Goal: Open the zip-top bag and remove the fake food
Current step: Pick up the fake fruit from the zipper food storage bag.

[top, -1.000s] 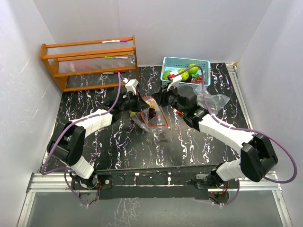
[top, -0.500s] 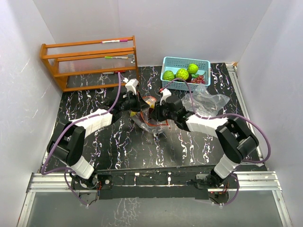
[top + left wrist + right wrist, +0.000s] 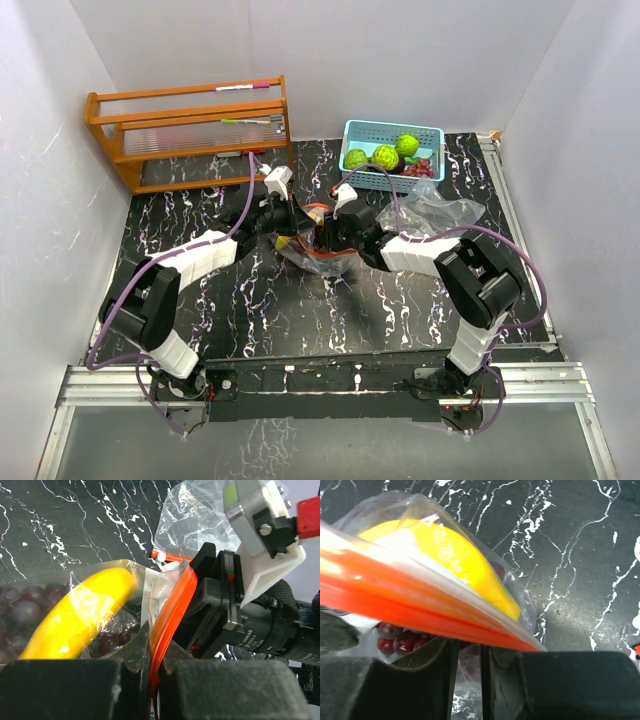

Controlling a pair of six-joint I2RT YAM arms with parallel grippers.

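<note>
The clear zip-top bag (image 3: 318, 255) with an orange zip rim (image 3: 172, 605) lies mid-table. Inside it are a yellow banana (image 3: 75, 615) and dark purple grapes (image 3: 25, 605); both also show in the right wrist view, the banana (image 3: 455, 555) and the grapes (image 3: 400, 640). My left gripper (image 3: 157, 640) is shut on the orange rim and holds it up (image 3: 298, 222). My right gripper (image 3: 465, 645) is at the opposite rim (image 3: 395, 600), jaws a narrow gap apart with bag film between them (image 3: 325, 235). Bumpy lime-green balls (image 3: 385, 157) lie in the light-blue basket (image 3: 392, 127).
A second, crumpled clear bag (image 3: 445, 212) lies behind my right arm, below the basket. A wooden rack (image 3: 190, 130) stands at the back left. White walls close in the table on three sides.
My right gripper has come down to the bag's mouth, against the rim. My left gripper has kept its hold on the rim.
</note>
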